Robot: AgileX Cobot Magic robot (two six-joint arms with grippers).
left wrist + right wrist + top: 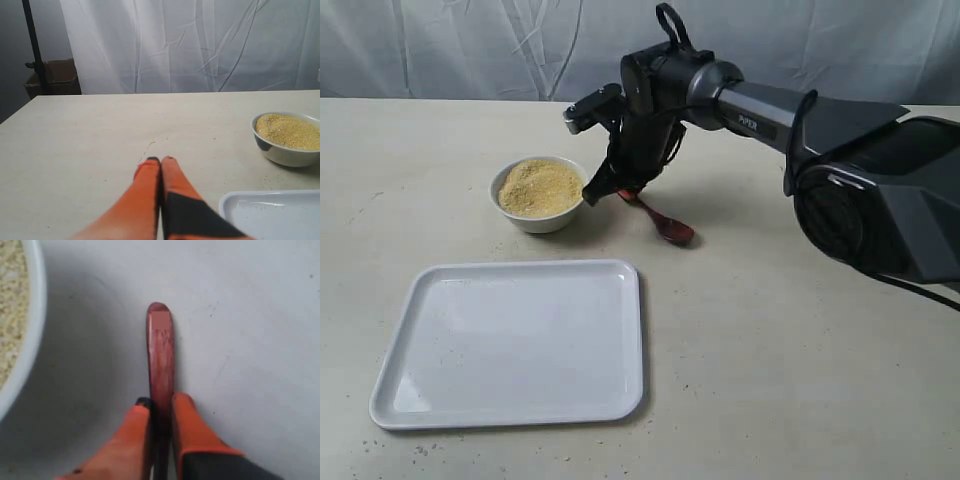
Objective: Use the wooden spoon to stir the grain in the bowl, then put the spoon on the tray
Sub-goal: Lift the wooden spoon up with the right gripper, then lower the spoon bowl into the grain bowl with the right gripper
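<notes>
The white bowl point(548, 222) holds a mound of yellow-tan grain point(540, 187) at the table's middle back. Just right of it, my right gripper point(618, 190) is shut on the handle of the dark reddish wooden spoon point(670, 228), whose oval end lies low by the table. In the right wrist view the handle point(160, 345) sticks out past the gripper point(161, 402), beside the bowl's rim point(34, 340). The white tray point(520, 340) lies in front, with nothing on it. My left gripper point(161, 160) is shut on nothing, well left of the bowl point(280, 152) and tray point(280, 215).
A white cloth hangs behind the table. A cardboard box point(55, 77) and a black pole point(32, 45) stand beyond the table's far left corner. The right arm's dark body point(880, 200) fills the right side. Stray grains speckle the tabletop.
</notes>
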